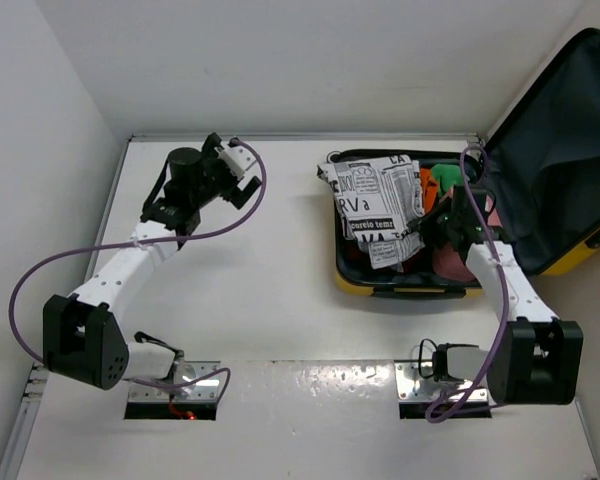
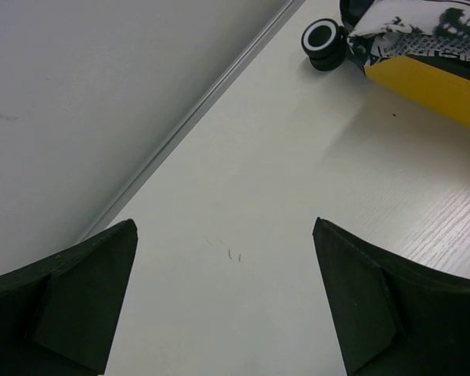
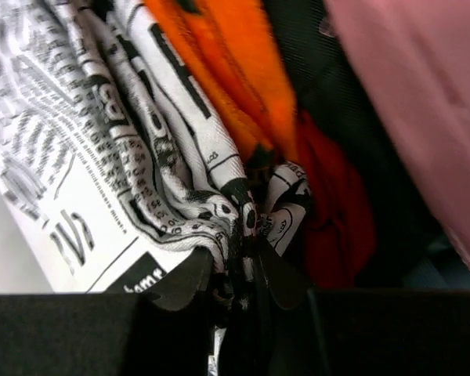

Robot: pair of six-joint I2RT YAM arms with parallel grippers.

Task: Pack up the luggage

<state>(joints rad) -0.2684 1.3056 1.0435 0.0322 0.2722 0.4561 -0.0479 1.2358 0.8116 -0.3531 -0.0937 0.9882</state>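
Right gripper (image 3: 235, 276) pinching a bunched fold of newspaper-print cloth (image 3: 86, 157), down inside the luggage (image 1: 380, 287). Luggage lies open on right half of bench (image 1: 270, 300), yellow shell, stuffed full: orange cloth (image 3: 219, 63), red cloth (image 3: 341, 211) and a pink item (image 3: 423, 94) next to the print cloth. Lid (image 1: 565, 140) tilted up at right, dark lining facing in. Left gripper (image 2: 227, 301) spread wide, over bench at far left, 1 black wheel (image 2: 323, 37) of the luggage ahead of it.
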